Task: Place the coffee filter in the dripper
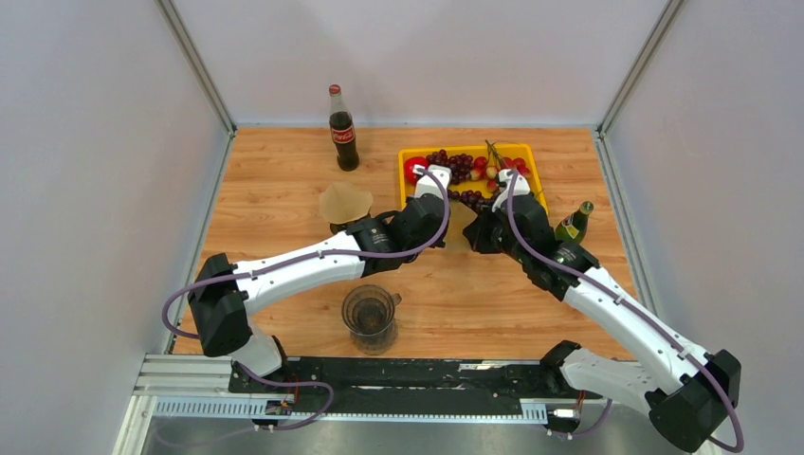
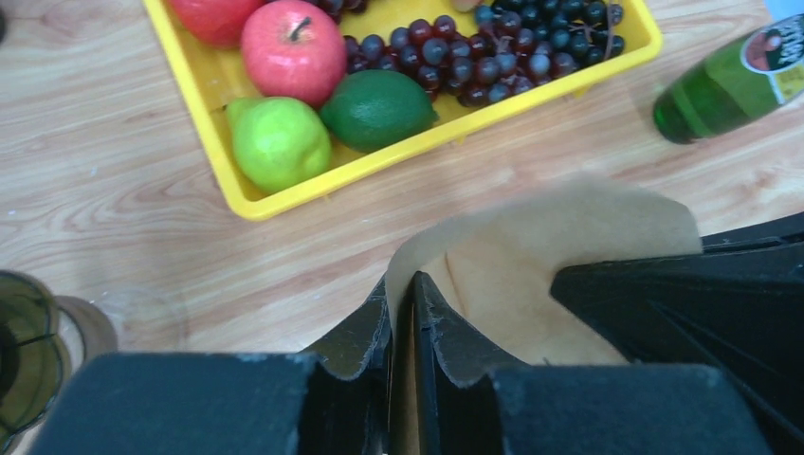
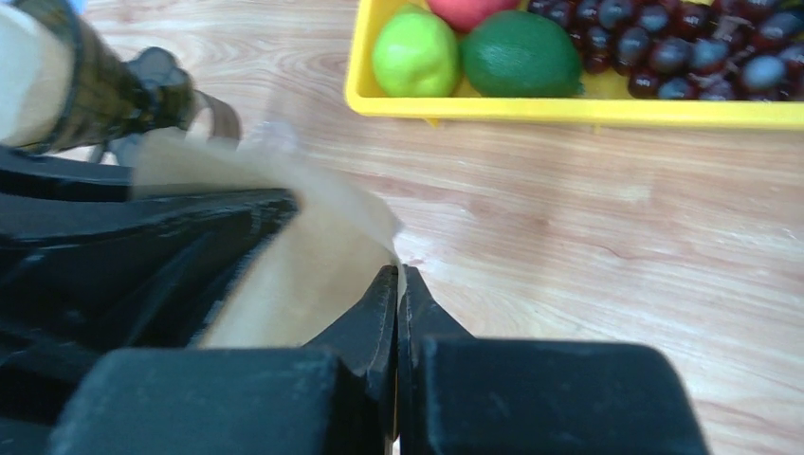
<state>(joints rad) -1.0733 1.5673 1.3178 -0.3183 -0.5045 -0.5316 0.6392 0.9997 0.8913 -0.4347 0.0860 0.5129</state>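
Observation:
A brown paper coffee filter (image 1: 462, 223) hangs above the table between my two grippers. My left gripper (image 1: 451, 227) is shut on one edge of it. My right gripper (image 1: 473, 231) is shut on the opposite edge. In the left wrist view the filter (image 2: 540, 256) spreads open ahead of the shut left gripper (image 2: 403, 284). In the right wrist view the filter (image 3: 313, 251) lies left of the shut right gripper (image 3: 398, 275). The empty dark glass dripper (image 1: 370, 315) stands near the front edge, apart from both grippers. It doesn't show in the left wrist view (image 2: 28, 351).
A dark holder with brown filters (image 1: 344, 206) stands left of the grippers. A cola bottle (image 1: 343, 129) stands at the back. A yellow tray (image 1: 528, 152) of fruit sits just beyond the grippers. A green bottle (image 1: 574, 223) stands beside the right arm.

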